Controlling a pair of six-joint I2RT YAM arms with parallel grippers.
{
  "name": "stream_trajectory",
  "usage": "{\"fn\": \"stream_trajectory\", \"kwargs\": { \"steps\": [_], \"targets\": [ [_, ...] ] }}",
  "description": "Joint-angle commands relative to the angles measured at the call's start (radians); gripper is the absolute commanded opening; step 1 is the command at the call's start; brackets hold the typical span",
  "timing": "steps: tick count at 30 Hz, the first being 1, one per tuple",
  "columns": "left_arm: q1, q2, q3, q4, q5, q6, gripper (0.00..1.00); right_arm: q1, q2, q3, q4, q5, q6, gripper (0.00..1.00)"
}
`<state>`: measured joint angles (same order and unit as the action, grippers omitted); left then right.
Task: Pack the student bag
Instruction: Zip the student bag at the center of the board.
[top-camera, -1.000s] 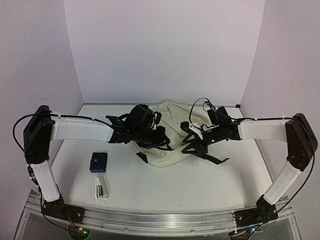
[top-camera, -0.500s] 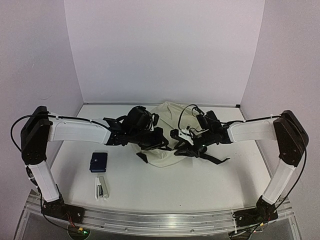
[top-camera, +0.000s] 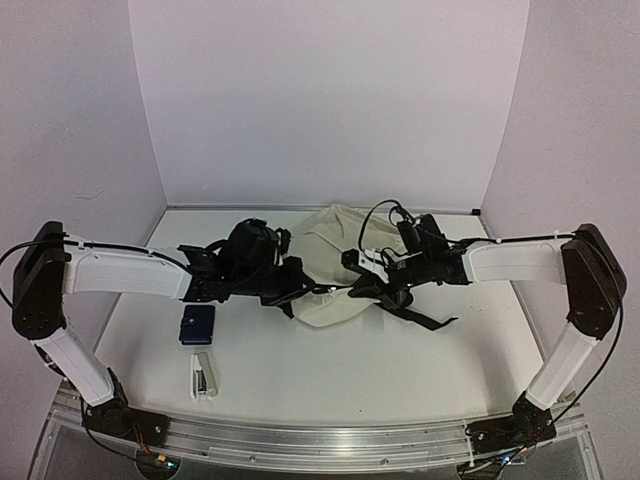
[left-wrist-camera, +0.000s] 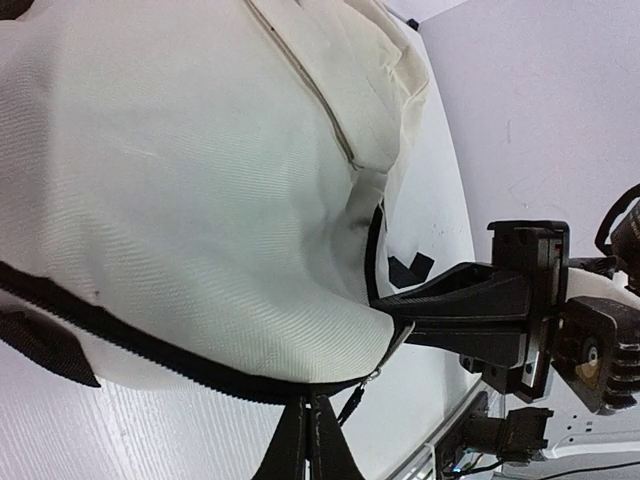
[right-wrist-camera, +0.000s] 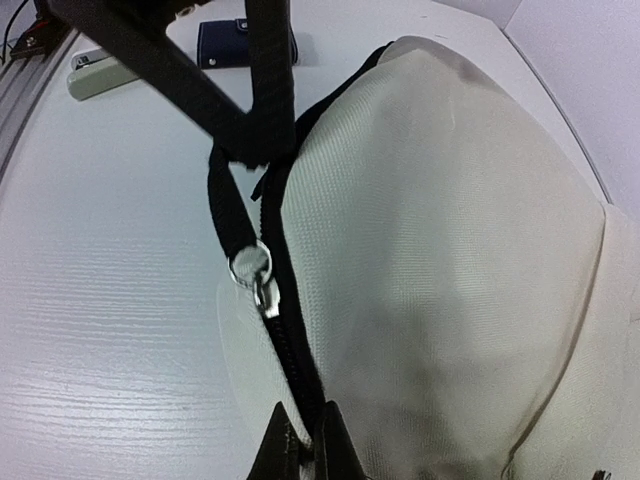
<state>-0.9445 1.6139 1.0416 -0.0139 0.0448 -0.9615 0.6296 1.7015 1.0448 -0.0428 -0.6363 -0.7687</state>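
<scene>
The student bag (top-camera: 335, 250), cream fabric with black zipper lines, lies at the table's back middle between both arms. My left gripper (left-wrist-camera: 310, 440) is shut on the black tab of the bag's zipper pull (left-wrist-camera: 180, 350) and reaches in from the left (top-camera: 306, 289). My right gripper (right-wrist-camera: 305, 445) is shut on the zipper line a little further along, coming from the right (top-camera: 352, 283). The silver zipper pull (right-wrist-camera: 255, 275) hangs on the stretch between the two grips. In the right wrist view the left fingers (right-wrist-camera: 265, 90) pinch the zipper pull's black tab ahead.
A dark blue wallet (top-camera: 197, 324) and a white stapler (top-camera: 203, 374) lie on the table's front left. A black strap (top-camera: 425, 320) trails from the bag to the right. White walls stand behind and to both sides.
My right gripper has closed on the zipper edge. The left arm has drawn back to the left with its hold, stretching the pull tab and zipper edge between the two grippers.
</scene>
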Motion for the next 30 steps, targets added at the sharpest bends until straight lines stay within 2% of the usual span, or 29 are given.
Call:
{"fn": "stream_trajectory", "kwargs": {
  "steps": [1, 8, 16, 21, 23, 25, 28, 30],
  "targets": [
    [0.052, -0.127, -0.050, -0.081, -0.146, -0.014, 0.00, -0.090, -0.049, -0.029, -0.059, 0.063, -0.028, 0.00],
    [0.129, -0.204, -0.095, -0.110, -0.182, 0.030, 0.00, -0.119, -0.053, -0.046, -0.131, 0.064, -0.083, 0.00],
    [0.167, -0.209, -0.094, -0.134, -0.210, 0.070, 0.00, -0.173, -0.053, -0.068, -0.167, 0.055, -0.097, 0.00],
    [0.221, -0.213, -0.145, -0.079, -0.175, 0.068, 0.00, -0.246, -0.068, -0.074, -0.195, 0.079, -0.165, 0.00],
    [0.219, -0.183, -0.131, -0.033, -0.113, 0.098, 0.00, -0.266, -0.068, -0.060, -0.214, 0.084, -0.168, 0.00],
    [0.212, -0.128, -0.102, 0.051, 0.016, 0.118, 0.00, -0.263, -0.077, -0.023, -0.270, 0.055, -0.155, 0.09],
    [0.166, -0.050, -0.048, 0.096, 0.090, 0.135, 0.00, -0.221, -0.094, 0.047, -0.333, 0.004, -0.084, 0.48],
    [0.139, -0.017, -0.001, 0.088, 0.100, 0.146, 0.00, -0.161, -0.112, 0.067, -0.343, 0.028, -0.059, 0.60]
  ]
}}
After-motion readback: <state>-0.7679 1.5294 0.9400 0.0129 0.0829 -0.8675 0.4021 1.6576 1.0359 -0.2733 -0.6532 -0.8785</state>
